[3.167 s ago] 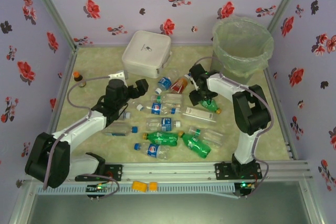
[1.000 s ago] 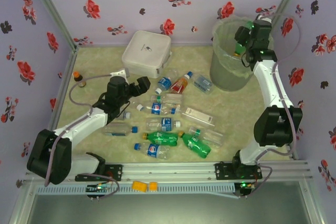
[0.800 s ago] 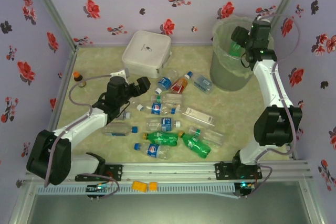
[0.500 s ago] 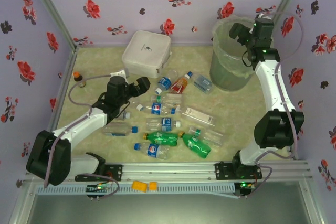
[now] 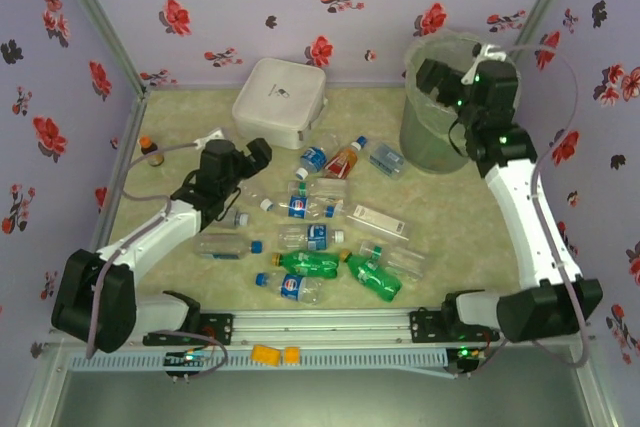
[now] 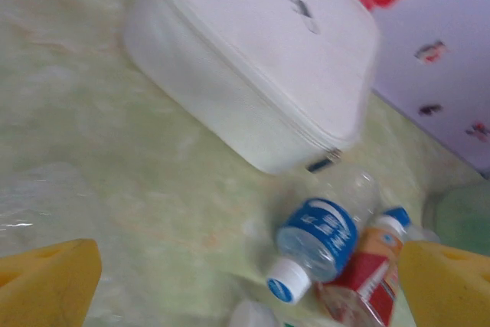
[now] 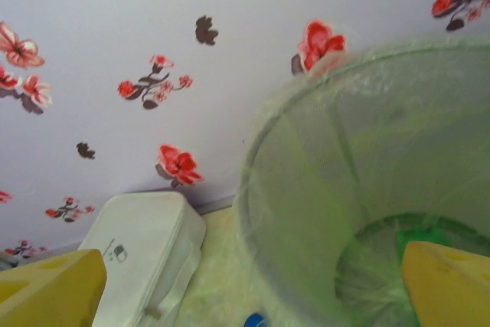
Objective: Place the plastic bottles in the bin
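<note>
right gripper (image 5: 437, 82): fingers spread wide, empty, over rim of bin (image 5: 430, 142) in far right corner. left gripper (image 5: 252, 156): spread wide, empty, near white box (image 5: 280, 102). plastic bottles (image 5: 318, 237): scattered on table (image 5: 450, 217) between arms. blurred green shape at bin bottom.

Both are the same build: the left arm (image 5: 150, 237) and right arm (image 5: 530, 217) have smooth white shell links with chunky black joint housings, and the left gripper (image 5: 258, 154) and right gripper (image 5: 435, 82) are black too. A thin grey cable (image 5: 130, 172) loops off each wrist, and small green LEDs (image 5: 503, 140) glow on the right arm's joints. On the wrist cams, the fingers (image 6: 46, 285) are blocky and bright yellow.
</note>
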You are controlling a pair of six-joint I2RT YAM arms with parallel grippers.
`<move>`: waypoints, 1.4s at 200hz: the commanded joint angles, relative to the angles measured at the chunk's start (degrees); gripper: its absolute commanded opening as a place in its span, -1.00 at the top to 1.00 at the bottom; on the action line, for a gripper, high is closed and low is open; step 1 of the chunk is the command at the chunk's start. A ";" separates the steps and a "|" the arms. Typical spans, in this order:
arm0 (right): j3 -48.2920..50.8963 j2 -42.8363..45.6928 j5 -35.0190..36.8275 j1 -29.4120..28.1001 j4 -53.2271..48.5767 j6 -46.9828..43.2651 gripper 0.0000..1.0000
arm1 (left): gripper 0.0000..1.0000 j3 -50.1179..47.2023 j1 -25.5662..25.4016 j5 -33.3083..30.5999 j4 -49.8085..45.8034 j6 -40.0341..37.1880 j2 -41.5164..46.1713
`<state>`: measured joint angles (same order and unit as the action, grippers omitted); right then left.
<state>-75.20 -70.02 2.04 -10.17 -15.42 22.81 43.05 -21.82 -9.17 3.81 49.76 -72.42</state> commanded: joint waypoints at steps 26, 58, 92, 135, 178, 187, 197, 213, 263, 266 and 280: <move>13.77 5.87 2.00 -6.97 5.04 2.38 -0.99 | -1.00 -4.66 9.47 1.35 -4.36 5.16 9.78; 19.06 6.17 2.78 -14.33 6.66 4.49 -0.99 | -0.99 -11.04 11.35 1.52 -4.69 5.30 19.98; 20.90 2.23 5.98 -23.70 8.14 4.53 -0.99 | -0.99 -9.54 11.72 1.52 -22.68 2.58 29.00; 21.26 -7.83 11.21 -33.22 12.95 4.95 -0.99 | -0.97 -4.98 11.72 0.38 -47.04 6.19 35.74; 16.20 -17.67 23.70 -37.29 8.25 2.44 -0.99 | -0.95 -7.26 11.76 -0.43 -62.96 18.79 43.07; 15.15 -18.85 23.84 -37.41 6.62 1.16 -0.99 | -0.93 -8.17 11.67 0.02 -65.01 21.89 44.12; 14.73 -19.70 23.81 -37.42 5.70 -0.67 -0.99 | -0.93 -9.37 11.63 1.06 -66.23 24.99 44.90; 15.44 -19.98 24.63 -37.49 5.56 -2.22 -0.99 | -0.92 -11.30 11.33 2.77 -66.09 29.22 45.11; 18.34 -18.54 27.20 -37.32 8.05 0.90 -0.99 | -0.99 -15.36 7.08 3.01 -58.54 44.63 38.49; 17.89 -18.72 27.22 -37.28 7.51 0.95 -0.99 | -0.99 -15.56 6.57 2.97 -57.48 45.72 37.88; 15.79 -19.77 28.05 -37.29 4.44 1.70 -0.99 | -0.99 -16.31 3.72 1.68 -52.19 49.80 33.73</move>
<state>-56.90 -89.62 26.81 -47.31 -7.66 23.11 28.58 -14.59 -6.59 -54.83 87.94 -33.87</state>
